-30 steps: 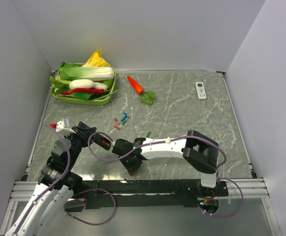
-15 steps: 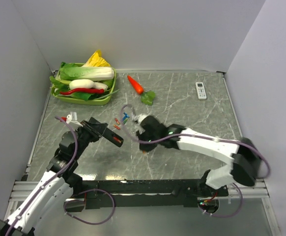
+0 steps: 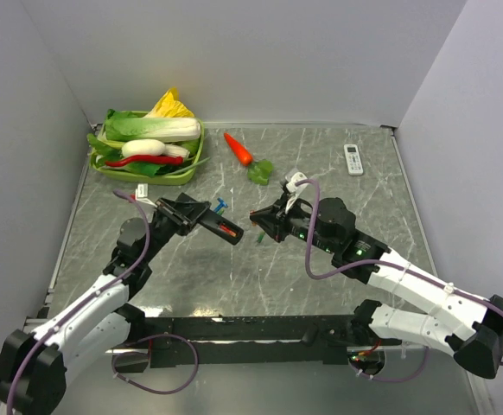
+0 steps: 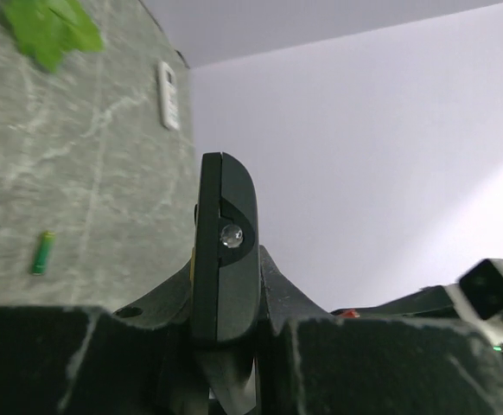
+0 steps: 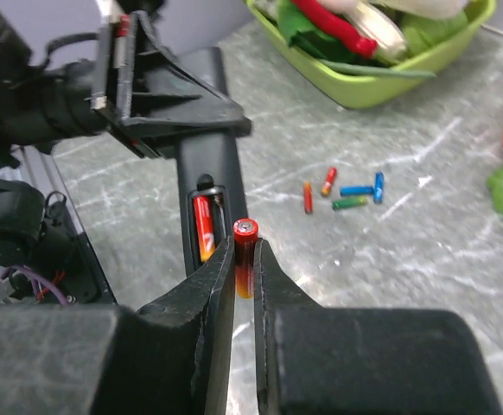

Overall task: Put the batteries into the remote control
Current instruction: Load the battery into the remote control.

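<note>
Holding one red battery (image 5: 203, 229) already in its open bay, the remote control (image 5: 210, 173) hangs above the counter (image 3: 347, 199), clamped in the left pincer (image 3: 185, 213). The right arm has swung up from the near edge, so insertion is close: the right pincer (image 5: 245, 248), closed on a second battery (image 5: 245, 230), poises it just beside the bay.

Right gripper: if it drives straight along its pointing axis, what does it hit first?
Most likely the remote, held up just ahead by the left gripper. The right gripper carries a red battery aimed beside the open bay, which holds one cell. The depth of the gap is unclear.
</note>
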`<state>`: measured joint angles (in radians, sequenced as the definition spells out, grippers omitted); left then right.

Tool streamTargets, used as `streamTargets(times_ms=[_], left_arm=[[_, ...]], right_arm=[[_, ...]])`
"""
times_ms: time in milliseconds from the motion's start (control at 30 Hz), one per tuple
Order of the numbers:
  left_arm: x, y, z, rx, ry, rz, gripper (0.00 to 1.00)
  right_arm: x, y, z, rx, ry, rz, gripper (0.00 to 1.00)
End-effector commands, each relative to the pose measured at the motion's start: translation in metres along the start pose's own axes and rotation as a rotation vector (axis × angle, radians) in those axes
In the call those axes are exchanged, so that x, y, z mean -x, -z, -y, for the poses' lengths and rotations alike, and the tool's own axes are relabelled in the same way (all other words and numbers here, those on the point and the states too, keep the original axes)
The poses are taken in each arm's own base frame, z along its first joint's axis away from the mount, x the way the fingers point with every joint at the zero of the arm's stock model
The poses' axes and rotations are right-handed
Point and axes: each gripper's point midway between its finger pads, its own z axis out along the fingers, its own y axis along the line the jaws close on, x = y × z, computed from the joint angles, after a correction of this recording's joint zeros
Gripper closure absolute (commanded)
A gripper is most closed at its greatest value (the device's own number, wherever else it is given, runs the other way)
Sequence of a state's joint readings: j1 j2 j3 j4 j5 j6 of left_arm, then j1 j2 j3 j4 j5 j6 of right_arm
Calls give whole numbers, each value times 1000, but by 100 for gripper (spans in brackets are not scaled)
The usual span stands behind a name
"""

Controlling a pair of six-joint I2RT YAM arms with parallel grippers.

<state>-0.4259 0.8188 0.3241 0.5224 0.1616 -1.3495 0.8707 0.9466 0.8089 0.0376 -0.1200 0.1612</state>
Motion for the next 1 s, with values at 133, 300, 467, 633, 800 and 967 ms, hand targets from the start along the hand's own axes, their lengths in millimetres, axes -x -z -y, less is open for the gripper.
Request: streamTargets(times_ms=[133, 300, 467, 633, 800, 967], left_arm=[[-7, -5, 78, -299, 190, -120, 98], [-6, -10, 83, -308, 174, -134, 98], [-6, -15, 94, -326, 150, -161, 98], [-4, -17, 92, -316, 167, -171, 98], [-6, -19, 93, -305, 162, -217, 98], [-9, -17, 95, -288, 114, -270, 98]], right_arm=[[61, -6, -26, 146, 77, 292, 100], [62, -8, -36, 201, 109, 299, 100], [50, -13, -44, 265, 147, 267, 100], [42, -14, -49, 308, 216, 241, 100], [37, -12, -44, 302, 325, 247, 100], [22, -9, -52, 384, 430, 210, 100]])
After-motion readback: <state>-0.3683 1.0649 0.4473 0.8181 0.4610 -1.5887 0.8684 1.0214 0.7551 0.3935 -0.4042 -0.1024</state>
